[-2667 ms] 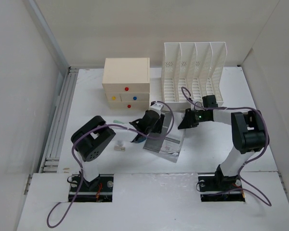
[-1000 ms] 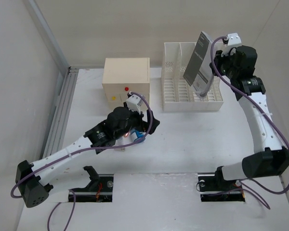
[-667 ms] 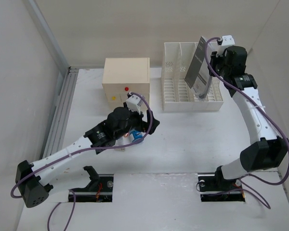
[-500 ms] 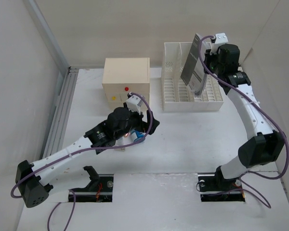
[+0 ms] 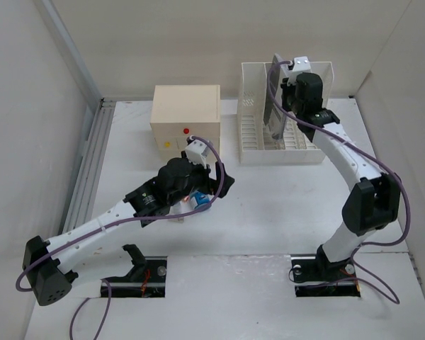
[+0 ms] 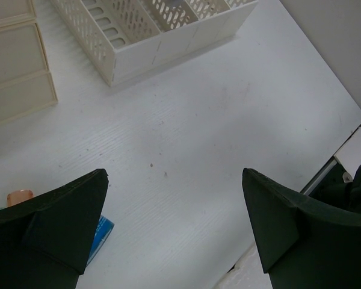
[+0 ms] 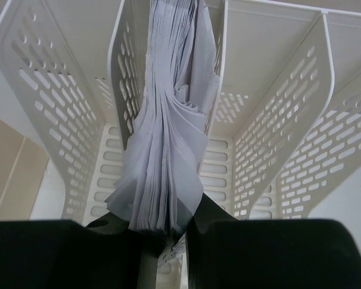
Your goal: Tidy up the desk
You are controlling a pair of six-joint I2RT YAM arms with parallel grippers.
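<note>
The desk (image 5: 290,198) is a wide white tabletop with pale walls around it. My right gripper (image 5: 286,99) is high at the back, shut on a grey booklet (image 5: 275,95) that hangs edge-down over the white file rack (image 5: 283,142). In the right wrist view the booklet's fanned pages (image 7: 168,138) are pinched in my right gripper (image 7: 168,232) and point into a slot left of the rack's (image 7: 277,156) middle. My left gripper (image 5: 219,188) hovers open over the desk (image 6: 198,120) in front of the drawer box. The left gripper (image 6: 174,174) holds nothing.
A cream drawer box (image 5: 185,117) with coloured knobs stands left of the rack. A small blue item (image 5: 202,200) lies under the left wrist, its corner (image 6: 99,235) beside the left finger, with a small orange piece (image 6: 19,197) near it. A slotted rail runs along the desk's left edge (image 6: 325,174).
My right arm has carried the booklet up from the desk in front of the rack to high over its slots. The left arm has risen and opened its gripper wider.
</note>
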